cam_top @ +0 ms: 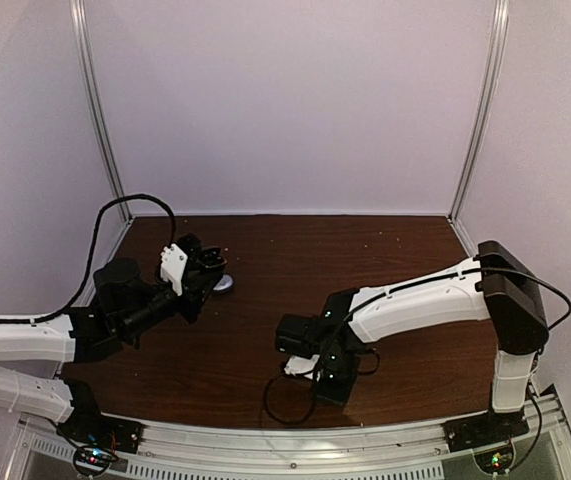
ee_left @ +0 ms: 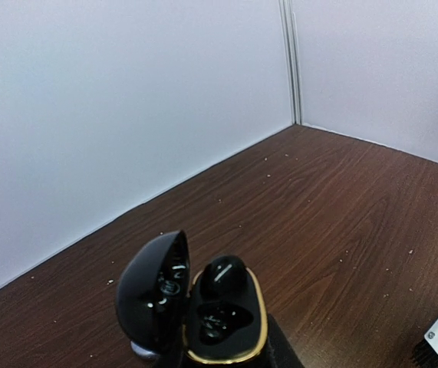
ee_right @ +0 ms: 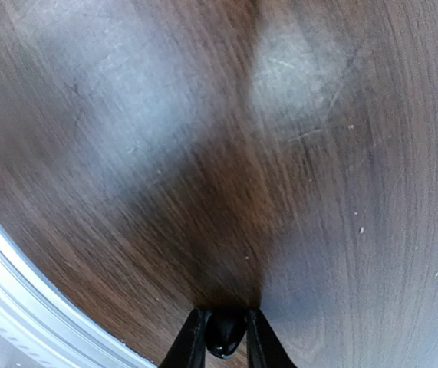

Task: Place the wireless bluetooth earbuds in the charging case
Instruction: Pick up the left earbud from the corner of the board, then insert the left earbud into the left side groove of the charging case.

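One black bud (ee_left: 222,276) sits in the upper well of the open black case (ee_left: 226,333), which the left pincer (cam_top: 205,264) clamps near the table's (cam_top: 385,260) far left corner. A second bud (ee_right: 225,337), also black, is pinched between the right pincer's (ee_right: 225,328) fingertips, over the table near its front edge

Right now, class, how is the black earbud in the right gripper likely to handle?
The black earbud looks rounded and glossy, so it could slip from the right gripper. Being tiny, it's probably light; dropped on the table, it would likely roll.
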You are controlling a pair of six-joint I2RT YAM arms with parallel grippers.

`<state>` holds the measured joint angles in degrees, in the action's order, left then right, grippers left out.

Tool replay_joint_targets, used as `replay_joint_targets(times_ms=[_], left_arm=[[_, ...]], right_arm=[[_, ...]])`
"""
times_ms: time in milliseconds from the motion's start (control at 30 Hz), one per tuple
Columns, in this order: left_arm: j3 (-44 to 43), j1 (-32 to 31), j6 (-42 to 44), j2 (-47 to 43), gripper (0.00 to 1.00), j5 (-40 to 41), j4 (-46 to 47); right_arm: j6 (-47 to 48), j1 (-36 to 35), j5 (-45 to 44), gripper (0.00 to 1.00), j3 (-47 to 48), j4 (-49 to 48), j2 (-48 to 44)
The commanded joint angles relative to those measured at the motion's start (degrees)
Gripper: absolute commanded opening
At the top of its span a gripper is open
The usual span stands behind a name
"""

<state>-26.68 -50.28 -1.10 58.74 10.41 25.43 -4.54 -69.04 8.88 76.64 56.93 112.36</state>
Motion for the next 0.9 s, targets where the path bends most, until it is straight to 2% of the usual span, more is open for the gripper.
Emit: replay_joint_targets(times_ms=[0,233,400,533,700,867], left_arm=[[-0.79,0.41,-0.48,-0.82,0.00,-0.42,2.34],[-0.02,0.36,-1.70,-1.15,0.00,-1.63,5.35],[1.86,0.36,-2.60,-0.90,0.00,-4.89,11.44],[2.03,0.37,-2.08,-0.26,0.00,-6.52,14.65],[-0.30,0.37,-2.17,1.20,0.00,-8.93,15.57],[-2.46,0.36,-2.88,2.26,0.00,-15.87,17.34]], right_arm=[[-0.31,-0.19,-1.72,0.14,0.81,0.86,0.59],[-0.21,1.16,-4.22,0.09,4.81,-1.38,-3.28],[0.11,2.77,-7.78,0.07,7.94,-9.09,-10.87],[1.35,3.38,-8.35,0.06,8.14,-20.34,-18.70],[3.53,3.46,-4.78,0.07,4.23,-38.89,-28.37],[3.76,3.40,-1.00,0.08,2.61,-51.04,-30.44]])
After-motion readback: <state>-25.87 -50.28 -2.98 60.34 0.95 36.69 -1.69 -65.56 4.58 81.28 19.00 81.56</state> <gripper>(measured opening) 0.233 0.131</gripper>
